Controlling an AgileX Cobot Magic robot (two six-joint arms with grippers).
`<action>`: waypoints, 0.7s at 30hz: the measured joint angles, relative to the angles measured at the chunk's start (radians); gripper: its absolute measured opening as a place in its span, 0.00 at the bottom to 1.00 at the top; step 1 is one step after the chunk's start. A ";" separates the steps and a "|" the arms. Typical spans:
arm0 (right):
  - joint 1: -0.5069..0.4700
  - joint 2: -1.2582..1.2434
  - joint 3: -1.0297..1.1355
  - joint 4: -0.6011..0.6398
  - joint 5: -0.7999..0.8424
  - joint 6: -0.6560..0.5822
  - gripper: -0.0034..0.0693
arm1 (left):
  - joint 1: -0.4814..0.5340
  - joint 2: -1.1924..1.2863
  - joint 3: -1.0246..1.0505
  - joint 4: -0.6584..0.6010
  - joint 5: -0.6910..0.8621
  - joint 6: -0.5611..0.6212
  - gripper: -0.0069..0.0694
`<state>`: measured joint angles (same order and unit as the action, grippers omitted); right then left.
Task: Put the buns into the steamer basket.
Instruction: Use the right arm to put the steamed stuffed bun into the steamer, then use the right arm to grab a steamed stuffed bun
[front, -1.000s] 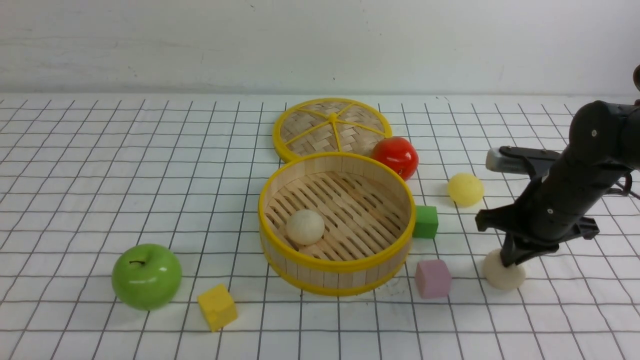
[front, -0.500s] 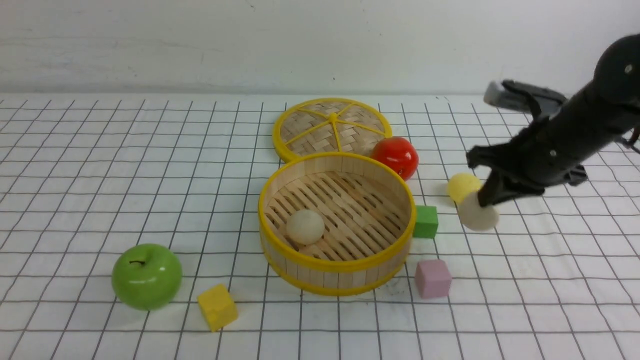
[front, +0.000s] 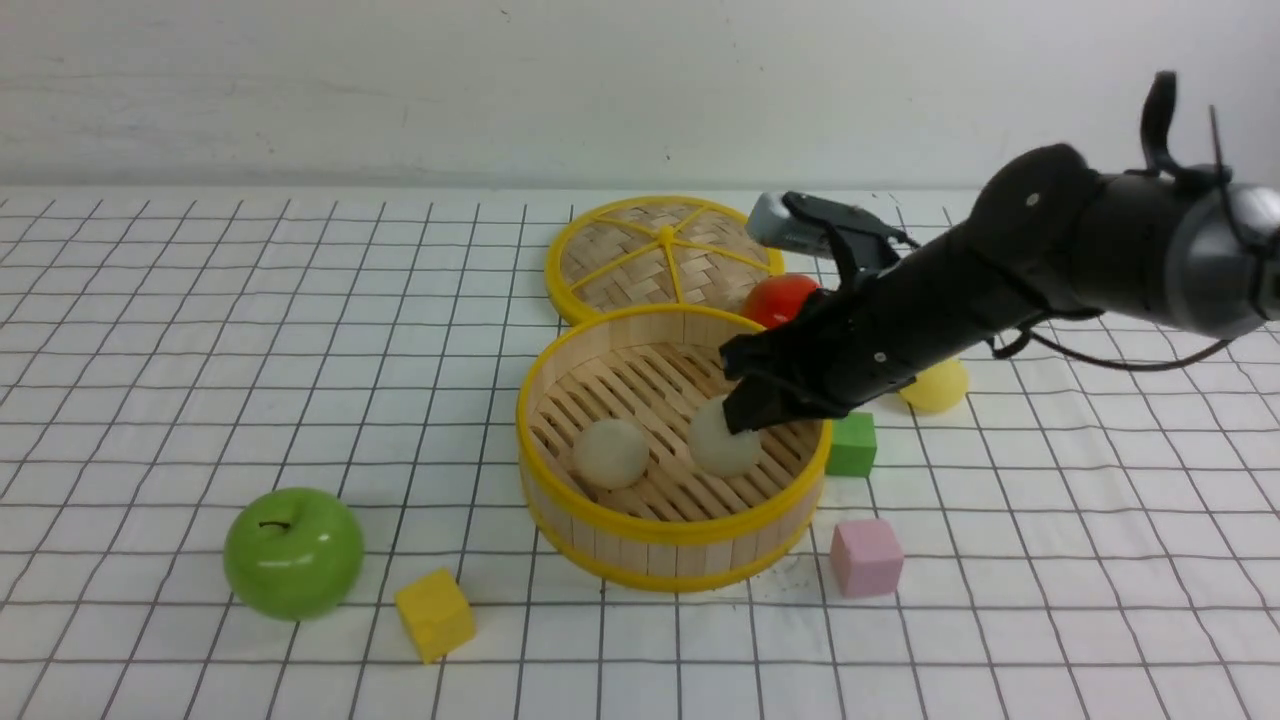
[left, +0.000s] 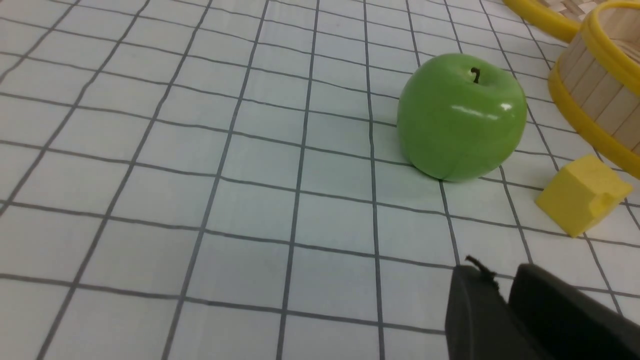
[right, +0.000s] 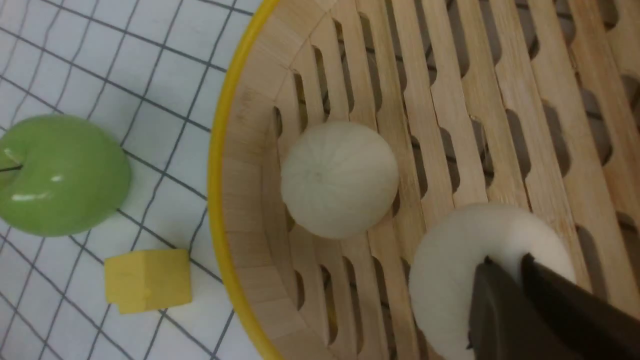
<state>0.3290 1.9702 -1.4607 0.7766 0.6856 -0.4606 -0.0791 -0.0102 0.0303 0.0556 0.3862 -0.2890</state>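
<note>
The steamer basket (front: 668, 529) stands mid-table; its yellow rim also shows in the right wrist view (right: 220, 165). One cream bun (front: 610, 453) lies on its slatted floor (right: 339, 179). My right gripper (front: 740, 418) is shut on a second cream bun (front: 718, 445) and holds it inside the basket, beside the first; in the right wrist view this bun (right: 450, 265) is pinched at the gripper (right: 505, 262). The pale yellow bun (front: 938, 388) lies on the table right of the basket, partly behind the right arm. My left gripper (left: 492, 272) is partly open and empty above the table.
A woven lid (front: 664, 255) and red tomato (front: 782, 298) lie behind the basket. A green cube (front: 852, 443) and pink cube (front: 866, 557) sit to its right. A green apple (front: 293, 552) and yellow cube (front: 435, 613) sit front left.
My right gripper lifted the cream bun off the table at the right and carried it leftward, past the yellow bun, over the rim into the basket.
</note>
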 joint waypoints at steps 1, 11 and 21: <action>0.001 0.013 0.000 0.000 -0.008 0.000 0.16 | 0.000 0.000 0.000 0.000 0.000 0.000 0.22; -0.001 -0.004 -0.004 -0.050 -0.004 -0.031 0.60 | 0.000 0.000 0.000 0.000 0.000 0.000 0.24; -0.115 -0.113 -0.006 -0.281 0.015 0.022 0.68 | 0.000 0.000 0.000 0.000 0.000 0.000 0.25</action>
<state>0.2145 1.8574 -1.4672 0.4953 0.7008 -0.4382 -0.0791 -0.0102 0.0303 0.0556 0.3862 -0.2890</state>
